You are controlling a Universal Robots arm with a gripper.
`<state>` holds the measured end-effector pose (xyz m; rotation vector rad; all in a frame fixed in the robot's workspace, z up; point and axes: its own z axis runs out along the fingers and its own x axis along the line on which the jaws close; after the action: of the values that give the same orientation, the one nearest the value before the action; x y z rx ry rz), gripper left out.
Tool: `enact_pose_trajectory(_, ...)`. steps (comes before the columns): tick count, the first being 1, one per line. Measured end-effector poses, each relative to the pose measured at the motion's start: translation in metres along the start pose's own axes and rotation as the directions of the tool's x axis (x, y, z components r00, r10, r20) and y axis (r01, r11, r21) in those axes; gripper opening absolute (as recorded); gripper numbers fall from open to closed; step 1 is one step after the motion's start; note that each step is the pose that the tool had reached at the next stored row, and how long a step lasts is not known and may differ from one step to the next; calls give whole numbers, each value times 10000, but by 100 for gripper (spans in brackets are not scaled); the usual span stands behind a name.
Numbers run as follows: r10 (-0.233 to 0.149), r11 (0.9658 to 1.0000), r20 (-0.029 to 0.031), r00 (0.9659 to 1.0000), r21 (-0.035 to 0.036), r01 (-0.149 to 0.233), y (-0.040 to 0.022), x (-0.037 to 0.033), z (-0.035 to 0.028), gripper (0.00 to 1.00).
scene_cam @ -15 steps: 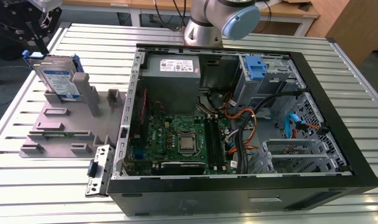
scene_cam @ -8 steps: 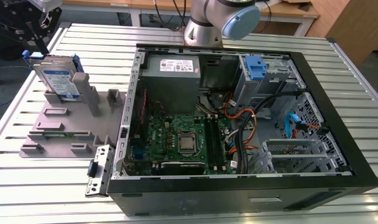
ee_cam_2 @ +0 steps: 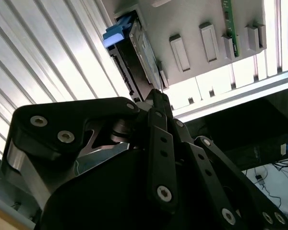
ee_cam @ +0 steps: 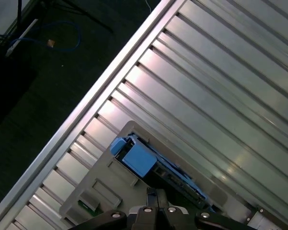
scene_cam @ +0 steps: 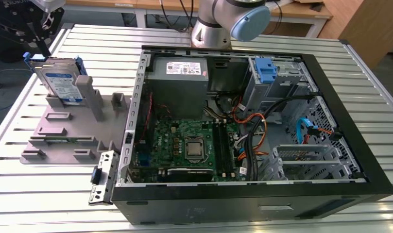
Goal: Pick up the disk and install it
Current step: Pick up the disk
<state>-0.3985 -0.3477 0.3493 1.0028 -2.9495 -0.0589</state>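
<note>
- My tool point(scene_cam: 42, 46) hangs at 10 o'clock of the exterior view, just above the top edge of the disk point(scene_cam: 61, 82).
- Tool state: fingers look clenched together with nothing between them, as best I can read it in both wrist views point(ee_cam_2: 156, 95) point(ee_cam: 152, 192). So no grasp on the disk yet.
- The disk stands on edge in a slot of the grey holder point(scene_cam: 60, 131), label face showing and blue rails along its sides. It is at 9 o'clock of the computer case point(scene_cam: 248, 189) and well apart from it.
- Why upright: my guess is that the slot keeps the thin top edge free, so a tool coming from above can pinch across it.
- In the first wrist view the disk's point(ee_cam: 158, 167) blue end cap sits just beyond my fingertips, and the holder point(ee_cam: 101, 182) lies under it.
- In the second wrist view the disk point(ee_cam_2: 139, 52) runs edge-on away from the tool, so I read the fingers as lined up with its thin side.
- The holder rests on the ribbed tabletop point(scene_cam: 27, 194).
- The case lies on its side with the open side up, probably so the bays can be reached from overhead.
- A blue latch point(scene_cam: 266, 70) stands at 1 o'clock inside the case, the power-supply box point(scene_cam: 180, 82) at 11 o'clock and the motherboard point(scene_cam: 183, 141) at 7 o'clock.
- Task state: the disk is not picked up and nothing is installed.
</note>
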Motion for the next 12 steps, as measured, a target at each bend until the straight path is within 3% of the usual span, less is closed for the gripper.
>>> enact_pose_trajectory(3,-517,9987,-24,9987,5,517,0,0,1,11)
enact_pose_trajectory(6,-1048,9945,-48,9945,10,1048,0,0,4,11)
enact_pose_trajectory(9,-1584,9874,-73,9874,13,1584,0,0,6,11)
enact_pose_trajectory(12,-2124,9772,-97,9771,15,2124,0,0,10,11)
